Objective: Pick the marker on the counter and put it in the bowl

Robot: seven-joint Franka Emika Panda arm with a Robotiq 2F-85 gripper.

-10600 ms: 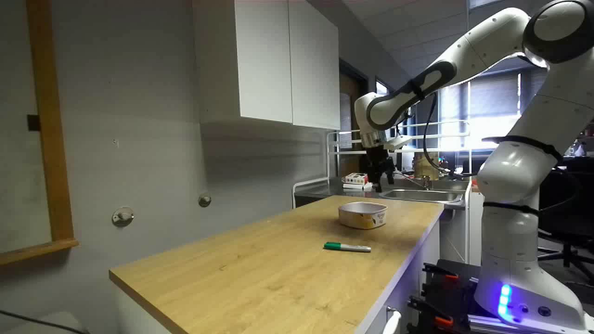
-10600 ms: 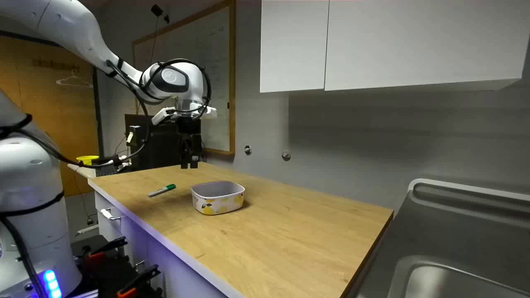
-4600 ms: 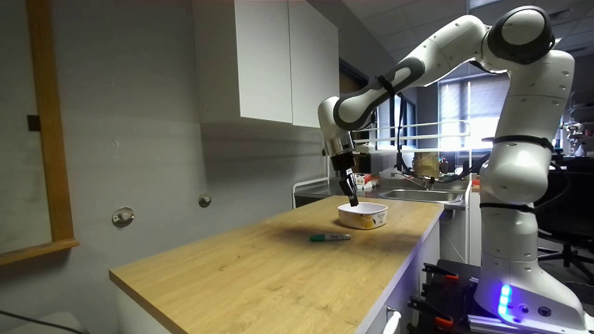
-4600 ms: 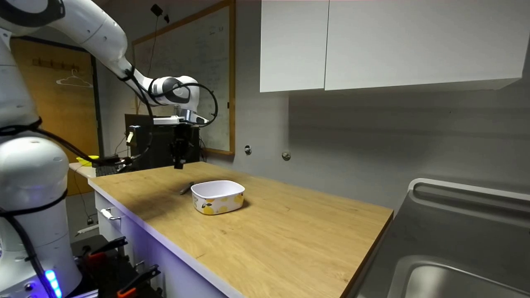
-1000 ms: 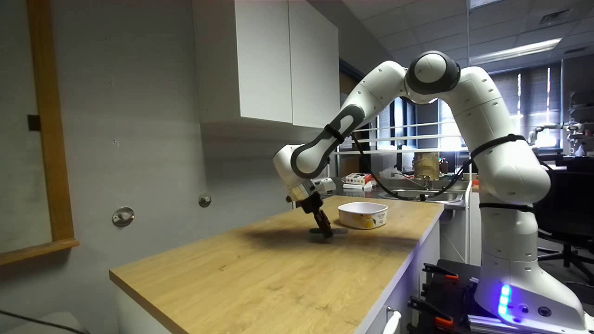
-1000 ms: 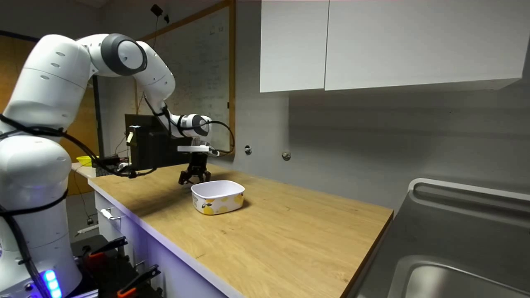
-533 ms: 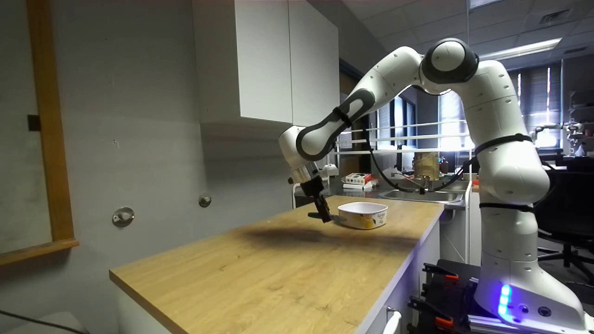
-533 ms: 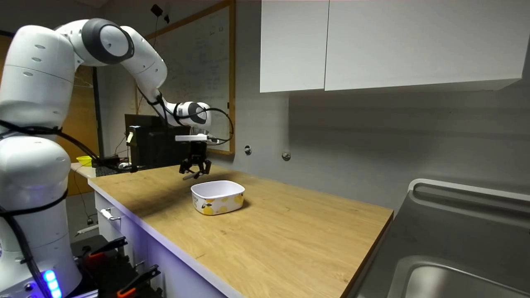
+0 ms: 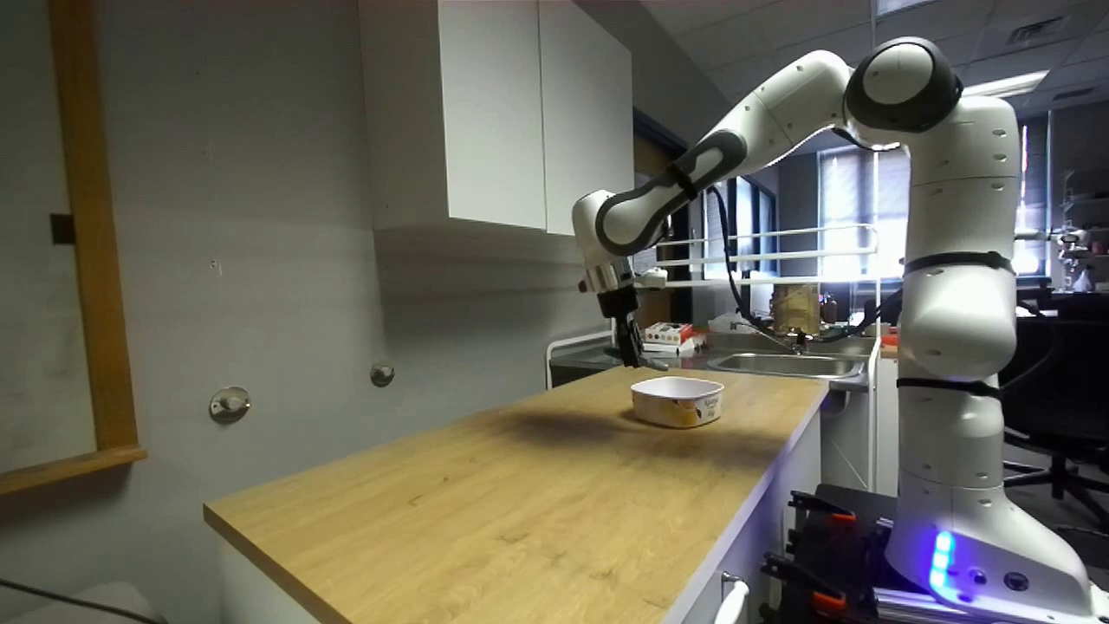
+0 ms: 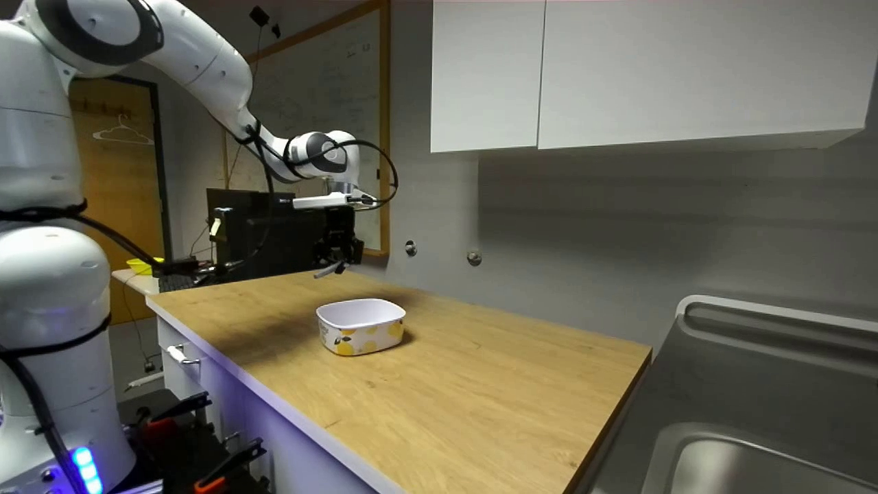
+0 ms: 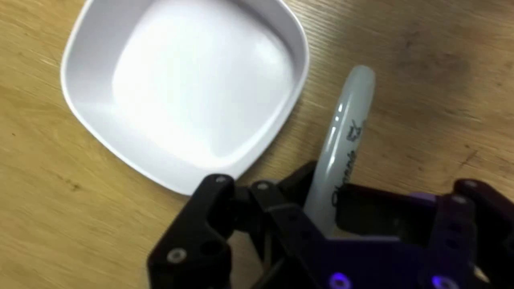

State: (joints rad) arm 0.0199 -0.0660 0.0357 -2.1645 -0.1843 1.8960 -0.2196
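My gripper (image 9: 635, 360) is shut on the marker (image 11: 348, 128) and hangs above the counter (image 9: 485, 503). In the wrist view the marker's grey barrel points up and away from between the black fingers; its green cap is hidden. A grey end of the marker (image 10: 326, 271) also sticks out below the gripper (image 10: 339, 263) in an exterior view. The whitish bowl (image 10: 361, 341), printed with yellow lemons, stands upright on the counter. Seen from the wrist, the bowl (image 11: 192, 84) lies just left of the marker, which is beside its rim, not over it.
White wall cabinets (image 9: 537, 121) hang over the back of the counter. A sink (image 9: 784, 365) and a small box (image 9: 667, 334) lie past its far end. A white drawer handle (image 9: 732, 602) juts from the counter's front.
The marker lay on the counter earlier. Within the last second the gripper, shut on it, has risen off the counter and moved closer to the bowl. The bowl has not moved.
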